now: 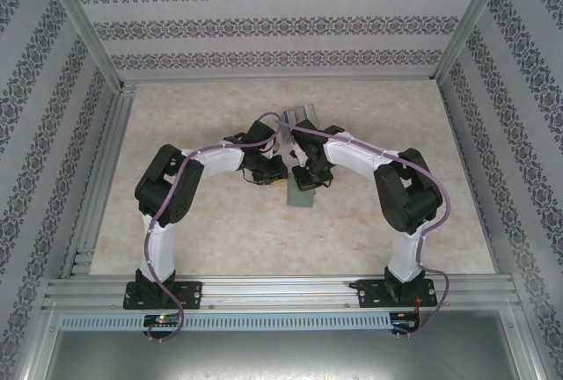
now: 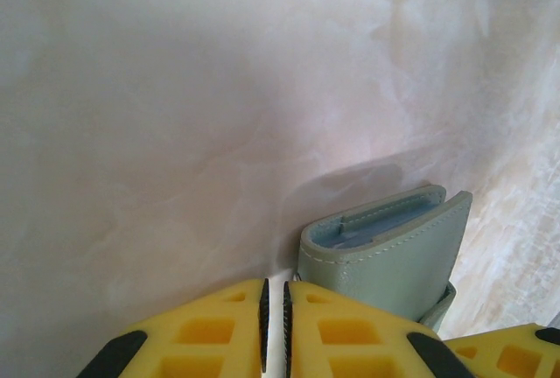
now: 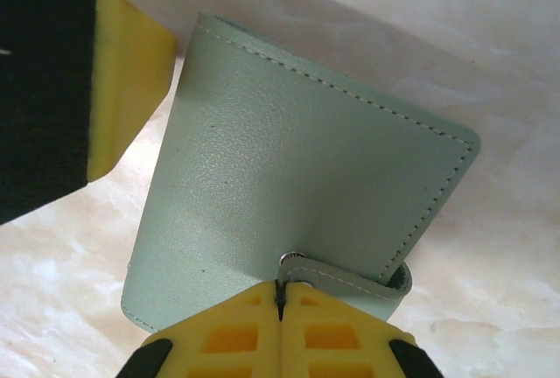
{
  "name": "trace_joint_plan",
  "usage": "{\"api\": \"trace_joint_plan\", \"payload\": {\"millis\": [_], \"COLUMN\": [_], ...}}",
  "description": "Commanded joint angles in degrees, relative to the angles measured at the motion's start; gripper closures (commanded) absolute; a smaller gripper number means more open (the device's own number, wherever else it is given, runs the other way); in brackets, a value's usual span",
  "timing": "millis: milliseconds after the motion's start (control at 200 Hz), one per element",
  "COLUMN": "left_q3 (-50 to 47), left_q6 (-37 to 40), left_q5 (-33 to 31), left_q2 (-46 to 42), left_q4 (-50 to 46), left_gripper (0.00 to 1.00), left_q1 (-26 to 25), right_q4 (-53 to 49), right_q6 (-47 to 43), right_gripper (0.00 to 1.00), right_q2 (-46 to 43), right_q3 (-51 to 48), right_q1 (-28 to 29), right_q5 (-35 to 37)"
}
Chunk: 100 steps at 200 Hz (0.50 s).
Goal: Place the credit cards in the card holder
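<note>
The grey-green card holder lies flat at mid-table between the two grippers. My right gripper is shut on the strap tab by the snap on the card holder. My left gripper is shut to a thin slit with nothing seen in it, just left of the card holder. The holder's two panels are folded together, with pale blue showing between them at the top. The credit cards, a small silvery block, lie on the table behind the grippers. From above, my left gripper and right gripper nearly meet.
The table top is pale marble, walled by patterned panels and an aluminium frame. One left finger stands close to the holder's left edge. A right finger shows at the lower right of the left wrist view.
</note>
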Motion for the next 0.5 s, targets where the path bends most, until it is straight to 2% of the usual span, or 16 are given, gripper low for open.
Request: {"api": "trace_joint_plan", "payload": {"millis": [0, 345, 495], "left_q3": [1.4, 1.1, 1.0], "left_q6": [0.5, 0.5, 0.3], "left_q5": [-0.3, -0.3, -0.1], "left_q2": [0.8, 0.7, 0.8], "left_q4": [-1.2, -1.1, -0.7], "left_gripper": [0.85, 0.85, 0.85], "left_q1": [-0.8, -0.8, -0.8], "right_q4": [0.0, 1.3, 1.2], "right_q6": [0.0, 1.4, 1.3], "right_gripper": [0.96, 0.96, 0.96], "right_q2": [0.7, -4.5, -3.3], "right_q3": [-0.1, -0.4, -0.1], "right_q1": [-0.1, -0.8, -0.8], "right_q5": [-0.2, 0.8, 0.4]}}
